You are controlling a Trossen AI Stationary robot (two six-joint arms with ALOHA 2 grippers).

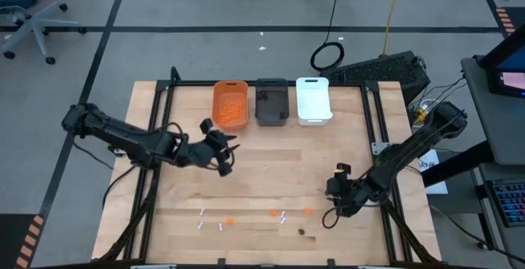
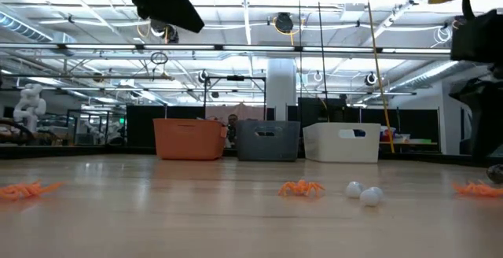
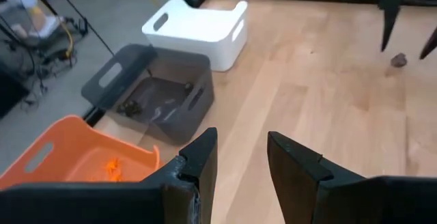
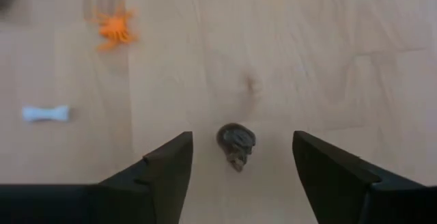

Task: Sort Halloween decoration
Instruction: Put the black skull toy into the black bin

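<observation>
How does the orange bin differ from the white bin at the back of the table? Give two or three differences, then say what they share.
Colour: the orange bin is orange, the white bin white. Place: the orange bin is leftmost in the row, the white bin rightmost, with the grey bin between them. Contents: the orange bin holds orange pieces; none show in the white bin. Both are rectangular and stand upright.

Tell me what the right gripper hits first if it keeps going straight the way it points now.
Most likely the small dark lump lying on the wooden table. It sits between the open fingers of the right gripper, just ahead of them. How far above the table the gripper hangs is unclear.
</observation>
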